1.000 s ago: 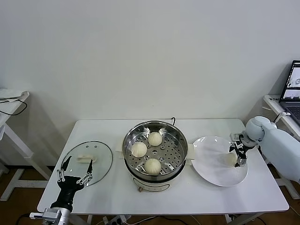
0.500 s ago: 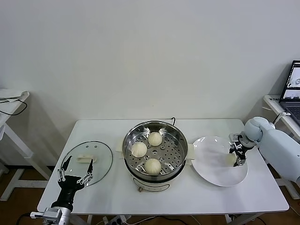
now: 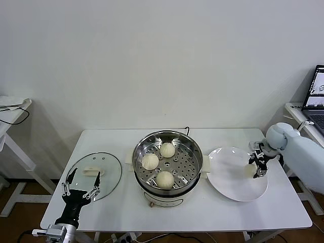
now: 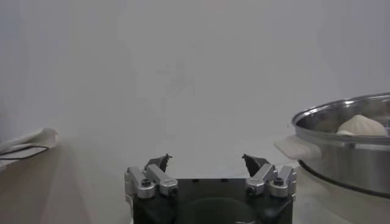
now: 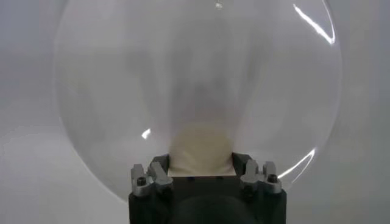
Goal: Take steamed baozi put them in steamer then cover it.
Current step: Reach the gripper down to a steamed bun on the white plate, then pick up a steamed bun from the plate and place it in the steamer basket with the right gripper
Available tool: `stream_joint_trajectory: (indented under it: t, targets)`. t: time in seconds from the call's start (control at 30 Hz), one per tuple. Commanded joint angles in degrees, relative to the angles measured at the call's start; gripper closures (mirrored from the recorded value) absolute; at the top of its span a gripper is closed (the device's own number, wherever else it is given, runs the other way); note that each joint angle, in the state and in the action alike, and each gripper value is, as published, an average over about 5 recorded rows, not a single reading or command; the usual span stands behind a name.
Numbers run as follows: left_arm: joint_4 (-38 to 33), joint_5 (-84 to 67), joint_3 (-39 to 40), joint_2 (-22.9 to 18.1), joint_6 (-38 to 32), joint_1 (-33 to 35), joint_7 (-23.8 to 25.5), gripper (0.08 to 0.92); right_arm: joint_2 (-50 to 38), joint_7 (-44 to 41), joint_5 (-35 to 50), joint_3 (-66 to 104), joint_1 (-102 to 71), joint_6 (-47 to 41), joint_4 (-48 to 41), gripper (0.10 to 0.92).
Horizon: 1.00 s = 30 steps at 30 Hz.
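The steamer [image 3: 139, 152] stands at the table's middle with three baozi on its perforated tray: one at the back [image 3: 167, 149], one on the left [image 3: 150, 161] and one at the front [image 3: 165, 179]. My right gripper [image 3: 254, 169] is over the right side of the white plate [image 3: 230, 177] and is shut on the fourth baozi [image 3: 249, 170]. In the right wrist view that baozi [image 5: 201, 149] sits between the gripper's [image 5: 201, 165] two jaws, above the plate [image 5: 122, 91]. My left gripper [image 3: 80, 188] is open and empty at the front left.
The glass lid [image 3: 104, 164] with its white handle [image 3: 92, 172] lies flat left of the steamer, just beyond my left gripper. The left wrist view shows the steamer's wall [image 4: 347, 152]. A laptop [image 3: 316, 93] stands on a side table at the far right.
My right gripper has closed a little with the baozi between its fingers. The left arm has not moved.
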Motion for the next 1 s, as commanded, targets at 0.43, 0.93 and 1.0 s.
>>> stream_joint_trajectory:
  t: [0.43,0.93,1.0]
  targets:
    - [-0.47,0.05,0.17,0.29,-0.55,-0.25,0.31,0.177,-12.61,1.97,38.46,-42.05,43.29,-20.36,32.55,0.322]
    - [-0.97,-0.64,-0.52,1.01,-0.24,-0.98,0.42,0.177,3.2,7.66,57.61,-55.36,60.06,-27.39,39.67,0.321]
    - [-0.92,-0.73,-0.64,0.94,-0.23,-1.07,0.43,0.177,6.38,8.11,58.24,-55.46,59.75,-27.93,38.87,0.321]
